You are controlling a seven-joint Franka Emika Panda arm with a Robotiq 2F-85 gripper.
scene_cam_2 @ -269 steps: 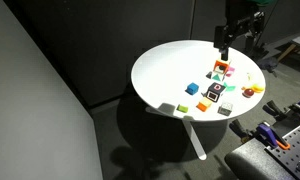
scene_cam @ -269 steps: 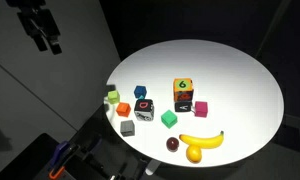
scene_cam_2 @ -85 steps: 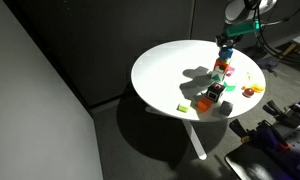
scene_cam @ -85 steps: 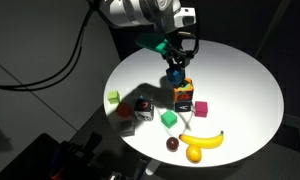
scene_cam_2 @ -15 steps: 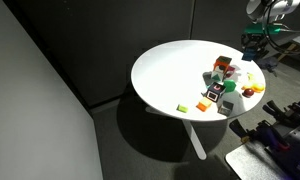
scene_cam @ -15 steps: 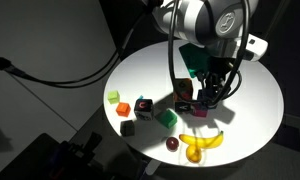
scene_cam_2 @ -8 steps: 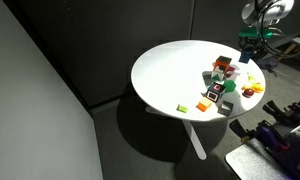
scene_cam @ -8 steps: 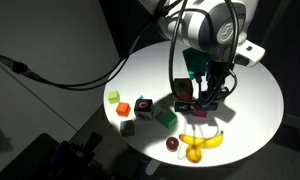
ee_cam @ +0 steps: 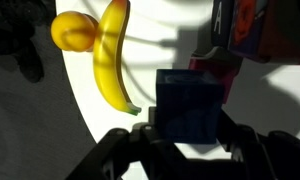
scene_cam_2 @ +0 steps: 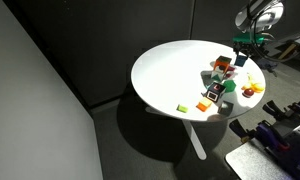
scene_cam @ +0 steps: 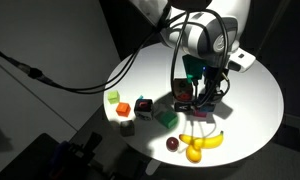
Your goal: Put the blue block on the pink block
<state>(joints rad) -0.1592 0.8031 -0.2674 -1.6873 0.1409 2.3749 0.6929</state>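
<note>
Blue, item one: the blue block, a plain cube clamped between my fingers. In the wrist view it sits dead centre of my gripper, jaws pressed on its two side faces, and it fills the gap between them. It is in my grip above the white table.

Item two: the pink block. In the wrist view only a magenta strip shows, at twelve o'clock of the blue block and just beyond its far edge. I cannot tell from these views whether the two cubes touch. In an exterior view my gripper hangs just above it.

Item three: tall multicoloured block, at one o'clock of the blue block, close beside the pink one.

Item four: banana, at ten o'clock of the blue block, lying on the table. A round yellow fruit touches it on the far side.

Item five: black cube and green cube, well off at nine o'clock of my gripper in an exterior view.

Changes noted:
- At the start, the blue block stood on the table just behind the black cube; it has left that place.
- Some seconds ago I carried it over the tall block.
- Over the last second my gripper has shifted a little toward nine o'clock in that exterior view, nearer the pink block, with the grip unchanged.
</note>
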